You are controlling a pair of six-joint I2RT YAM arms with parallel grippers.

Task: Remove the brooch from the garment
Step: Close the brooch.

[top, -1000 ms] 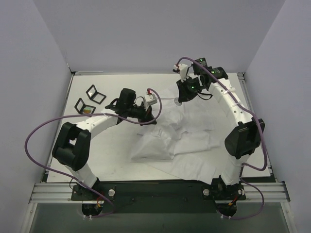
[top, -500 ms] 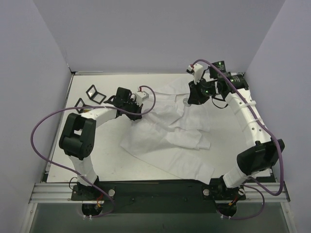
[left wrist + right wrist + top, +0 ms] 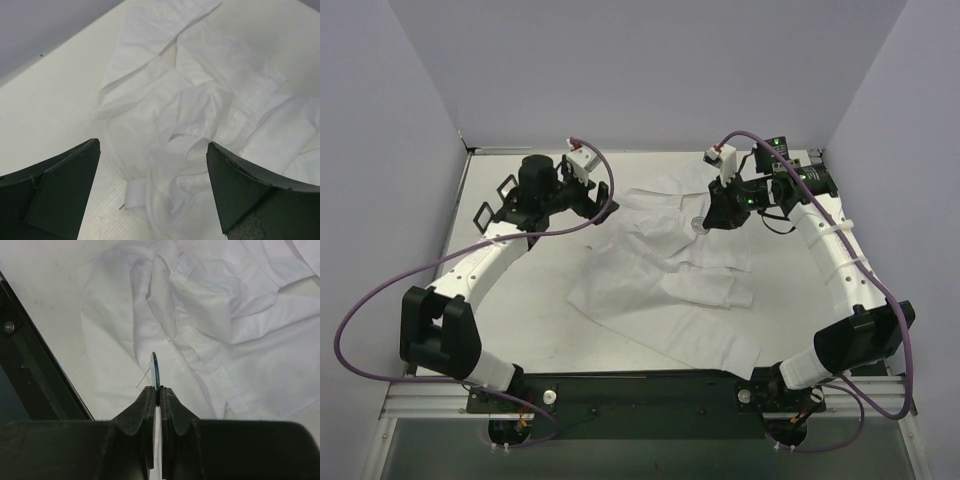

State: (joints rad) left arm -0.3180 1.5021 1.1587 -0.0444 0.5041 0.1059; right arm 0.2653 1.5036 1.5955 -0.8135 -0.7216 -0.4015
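Right wrist: right claw [image 3: 156,389] pinches brooch [image 3: 154,366] over garment [image 3: 225,315]; left claw [image 3: 152,145] spread, empty.

No text, brand or number can be read (the garment [image 3: 655,290] included).

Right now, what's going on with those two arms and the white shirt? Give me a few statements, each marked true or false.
1. The right fingers pinch a thin brooch. True.
2. The left fingers are clamped on the shirt. False: they stand wide apart over it, holding nothing.
3. The shirt is neatly folded. False: it lies crumpled on the table.
4. Small black frames lie at the table's far left. True.
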